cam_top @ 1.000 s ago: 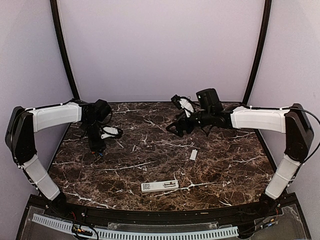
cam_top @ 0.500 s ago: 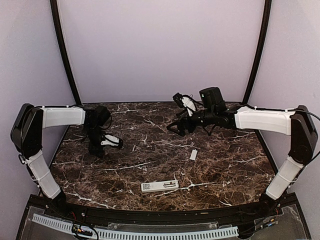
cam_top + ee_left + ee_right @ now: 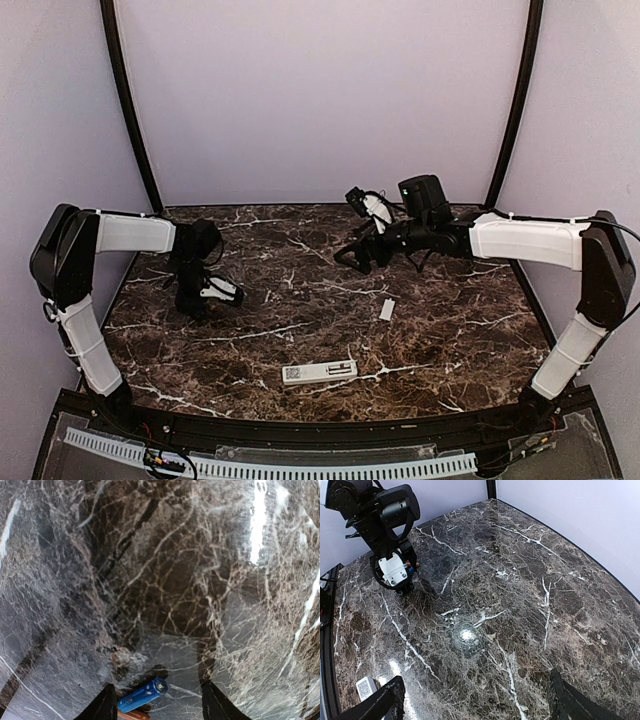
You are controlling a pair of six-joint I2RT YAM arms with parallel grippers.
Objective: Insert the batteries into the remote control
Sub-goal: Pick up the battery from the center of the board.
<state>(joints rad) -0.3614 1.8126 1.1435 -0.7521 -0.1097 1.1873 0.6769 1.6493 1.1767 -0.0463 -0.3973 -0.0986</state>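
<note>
Marble surface (image 3: 450,340), dark brown veined with white, carrying everything. Left arm (image 3: 130,232) reaching to the far left side, wrist turned down; right arm (image 3: 520,238) stretched over the far right side, held well above the stone. Left fingers (image 3: 106,707) roughly half spread, pointing down at the stone, clamping nothing. Right fingers (image 3: 570,702) spread wide, nothing between them. Remote control (image 3: 320,373) lying flat near the front edge at the centre, label and open battery recess facing up, well apart from both arms. Likely stiff, light and slick-shelled; prone to sliding on polished stone if pushed from one end, so best pinned across its narrow width, clear of the recess. Small pale cover piece (image 3: 387,309) lying alone, between remote and right arm. Blue battery (image 3: 143,695) lying on its side between the left fingers, nearer one of them, seemingly touching neither. Orange battery (image 3: 132,715) just beside it, mostly cut off by the frame edge. Judged hard, smooth, light for the fingers and free to roll; best taken across the barrel at mid-length, fingers square to the axis, so as not to squirt out or pivot. Next call: lowering and closing on the blue one alone, without nudging the orange neighbour away.
</note>
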